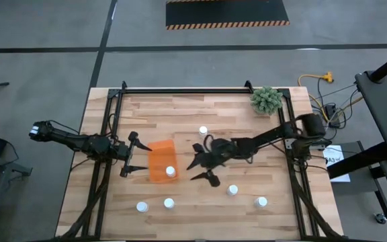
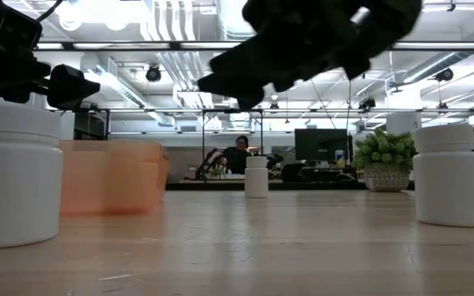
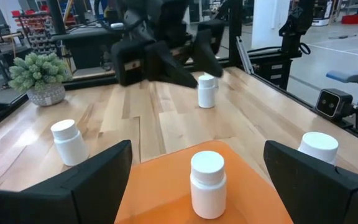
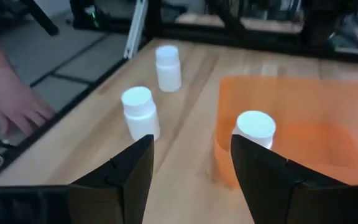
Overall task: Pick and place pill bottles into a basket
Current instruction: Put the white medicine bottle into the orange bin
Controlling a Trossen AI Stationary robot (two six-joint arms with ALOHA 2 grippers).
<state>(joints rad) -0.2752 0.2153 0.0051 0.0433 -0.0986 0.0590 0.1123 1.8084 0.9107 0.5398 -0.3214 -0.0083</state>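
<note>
The orange basket [image 1: 158,158] lies left of the table's middle. One white-capped pill bottle [image 1: 170,171] stands upright on the basket's floor, at its near right corner. Several more pill bottles stand on the wood: one farther back [image 1: 203,131], two at the near left [image 1: 168,202] [image 1: 141,206] and two at the near right [image 1: 232,190] [image 1: 262,201]. My right gripper [image 1: 201,169] hovers open just right of the basket, with nothing between its fingers [image 4: 191,155]. My left gripper [image 1: 133,154] waits open at the basket's left side [image 3: 197,149].
A small green plant [image 1: 267,99] in a pot stands at the far right corner. A dark frame [image 1: 180,89] runs along the table's far edge and sides. A person's hand [image 4: 11,102] shows beyond the table edge in the right wrist view.
</note>
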